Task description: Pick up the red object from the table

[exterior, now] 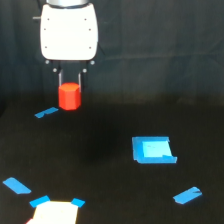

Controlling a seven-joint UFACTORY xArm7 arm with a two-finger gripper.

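Note:
The red object is a small red-orange faceted block, held between the two thin fingers of my gripper below the white gripper body. The gripper is shut on it at the upper left of the exterior view. The block appears lifted off the black table, though its height above the surface is hard to judge.
Blue tape pieces lie on the table: a small strip just left of the block, a larger blue square at centre right, a strip at lower right, one at lower left. A pale blue-cornered patch sits at the bottom edge.

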